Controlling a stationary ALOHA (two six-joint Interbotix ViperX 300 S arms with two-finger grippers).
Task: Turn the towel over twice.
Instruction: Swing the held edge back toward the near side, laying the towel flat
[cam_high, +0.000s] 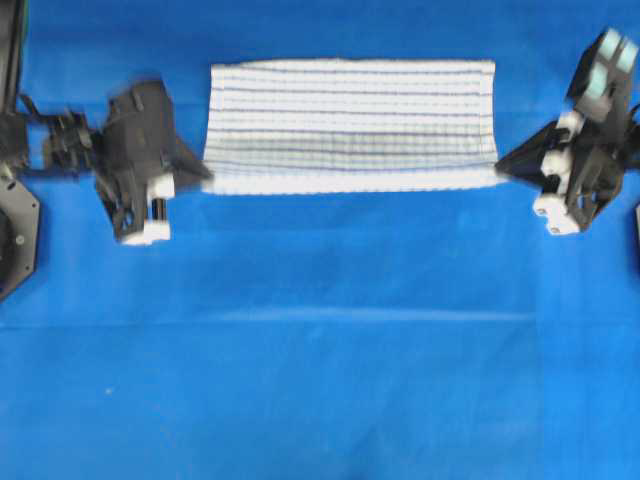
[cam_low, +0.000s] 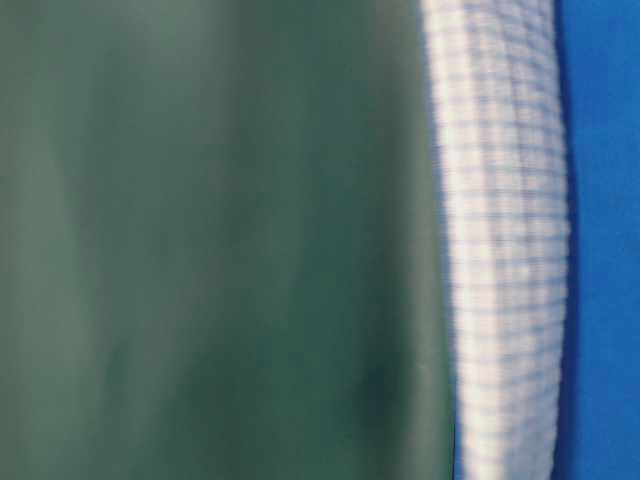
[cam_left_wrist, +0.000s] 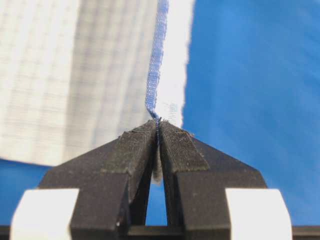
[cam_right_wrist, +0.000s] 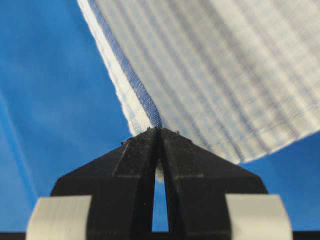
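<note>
The towel (cam_high: 350, 120), white with thin dark-blue stripes, hangs stretched between my two grippers over the far half of the blue sheet (cam_high: 320, 380). At the towel's near-left corner my left gripper (cam_high: 206, 180) is shut on the hem. My right gripper (cam_high: 500, 170) is shut on the near-right corner. In the left wrist view the left gripper (cam_left_wrist: 159, 122) pinches the blue-edged hem, and the towel (cam_left_wrist: 75, 75) spreads away beyond it. In the right wrist view the right gripper (cam_right_wrist: 159, 129) pinches the towel (cam_right_wrist: 225, 75) the same way. At table level the towel (cam_low: 500, 250) bulges up off the sheet (cam_low: 605, 250).
The plain blue sheet covers the whole table, with a faint crease (cam_high: 370, 315) across its middle. A black arm base (cam_high: 15, 235) stands at the left edge. A dark green backdrop (cam_low: 220, 240) rises behind the table.
</note>
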